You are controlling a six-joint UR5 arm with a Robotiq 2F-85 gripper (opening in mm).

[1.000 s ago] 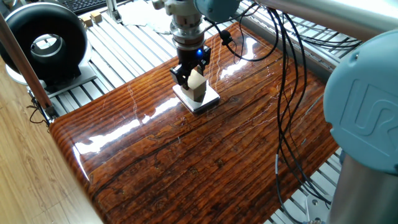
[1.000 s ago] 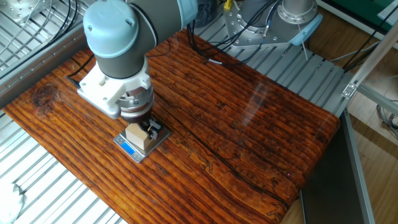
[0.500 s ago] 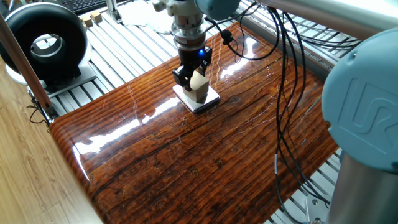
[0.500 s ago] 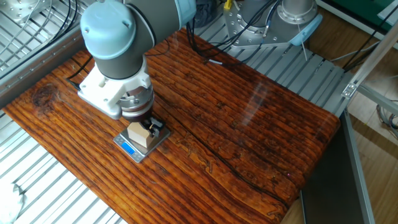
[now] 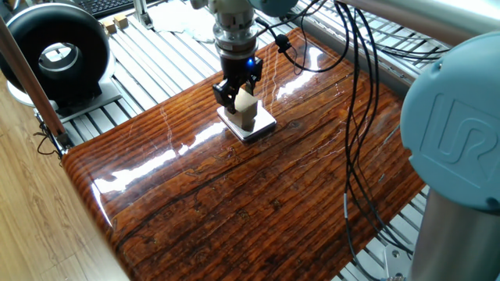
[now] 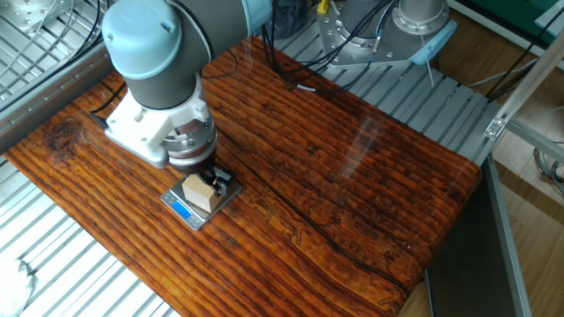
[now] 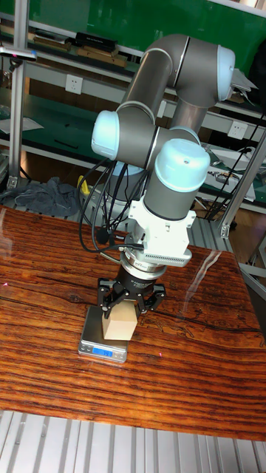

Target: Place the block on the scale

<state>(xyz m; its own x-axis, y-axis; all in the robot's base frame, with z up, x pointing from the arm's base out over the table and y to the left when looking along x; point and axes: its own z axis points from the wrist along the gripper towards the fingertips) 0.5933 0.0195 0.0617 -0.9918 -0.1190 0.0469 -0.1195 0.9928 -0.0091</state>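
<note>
The block point(image 5: 248, 110) is a light tan wooden cube standing on the scale point(image 5: 263, 125), a thin white square pad on the glossy wooden table. My gripper point(image 5: 237, 91) hangs right over the block, with its black fingers spread wider than the cube. In the tall fixed view the open gripper point(image 7: 131, 301) straddles the top of the block point(image 7: 120, 324), and the scale point(image 7: 91, 342) shows its blue mark at the front. The other fixed view shows the block point(image 6: 197, 193) resting on the scale point(image 6: 179, 210), with the gripper point(image 6: 208, 180) just behind and above it.
A black round device point(image 5: 55, 53) stands on the slatted metal bench at the far left. Small wooden pieces point(image 5: 117, 22) lie near a keyboard point(image 5: 109, 6). Black cables point(image 5: 359, 94) hang over the table's right side. A silver robot base point(image 6: 397, 35) stands beyond the far edge.
The gripper and arm have drawn up and back a little from the block. The block stays where it was on the scale.
</note>
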